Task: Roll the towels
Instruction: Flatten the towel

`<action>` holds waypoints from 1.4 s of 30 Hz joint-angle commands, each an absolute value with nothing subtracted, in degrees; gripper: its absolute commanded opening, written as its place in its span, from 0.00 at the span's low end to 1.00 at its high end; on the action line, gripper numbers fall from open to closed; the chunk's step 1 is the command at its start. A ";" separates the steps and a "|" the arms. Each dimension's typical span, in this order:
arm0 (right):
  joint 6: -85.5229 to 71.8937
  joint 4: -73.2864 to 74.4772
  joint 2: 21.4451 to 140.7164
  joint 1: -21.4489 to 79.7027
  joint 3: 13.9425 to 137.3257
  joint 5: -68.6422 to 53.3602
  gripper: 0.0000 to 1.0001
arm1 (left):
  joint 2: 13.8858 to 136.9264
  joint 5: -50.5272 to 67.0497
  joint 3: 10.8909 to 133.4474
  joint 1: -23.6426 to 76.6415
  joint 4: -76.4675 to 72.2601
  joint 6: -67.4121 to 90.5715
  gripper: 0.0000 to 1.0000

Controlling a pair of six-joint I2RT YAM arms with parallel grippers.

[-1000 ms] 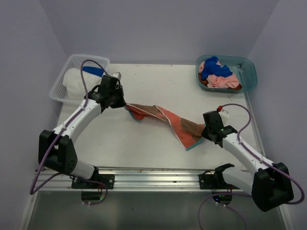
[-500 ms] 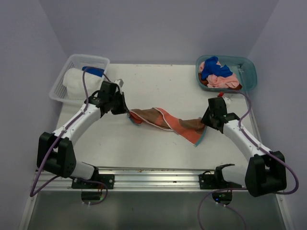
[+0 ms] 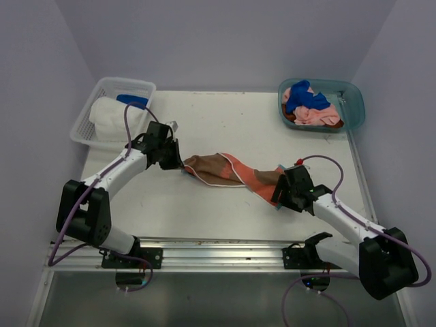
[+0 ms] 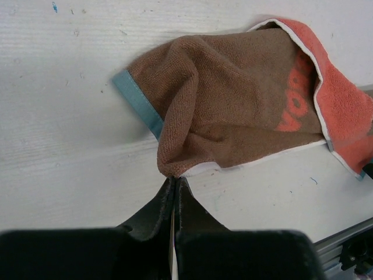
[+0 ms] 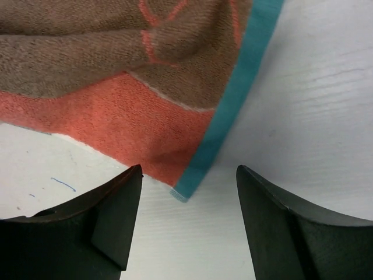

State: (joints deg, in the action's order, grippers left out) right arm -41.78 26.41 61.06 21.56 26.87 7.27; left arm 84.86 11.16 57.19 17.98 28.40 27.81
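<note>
Brown towel point(image 4: 233, 105) corner pinched by left gripper point(image 4: 175, 182).

I see the left arm point(image 3: 112, 172) and right arm point(image 3: 344, 219) built from white tubes with black joints and bulky black shoulders. A purple cable point(image 3: 125, 126) loops along each. The right gripper point(image 5: 188, 170) has thick matte-black wedge fingers; the left gripper point(image 4: 175, 182) tapers to thin black tips.
</note>
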 commanded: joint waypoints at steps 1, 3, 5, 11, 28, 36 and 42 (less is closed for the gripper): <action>-45.61 21.53 63.98 22.59 25.23 4.65 0.68 | 85.69 11.87 58.97 17.84 26.28 26.81 0.00; -45.44 20.05 65.82 22.59 25.31 6.58 0.61 | 85.96 12.21 58.89 17.75 26.02 27.16 0.00; -44.74 18.38 66.53 22.59 26.45 6.24 0.45 | 86.04 12.30 58.97 17.84 26.10 27.25 0.00; -43.25 23.27 64.96 22.67 33.29 10.19 0.00 | 84.99 10.64 60.03 17.84 27.33 26.98 0.00; -31.73 31.38 60.01 14.24 52.11 17.51 0.00 | 80.51 8.87 59.50 16.79 28.57 26.19 0.00; -28.57 30.23 70.58 19.14 54.06 11.60 0.22 | 80.59 9.14 59.33 16.70 28.56 26.81 0.00; -30.48 33.05 68.91 24.42 46.86 12.22 0.48 | 81.47 9.75 60.03 16.79 28.30 27.16 0.00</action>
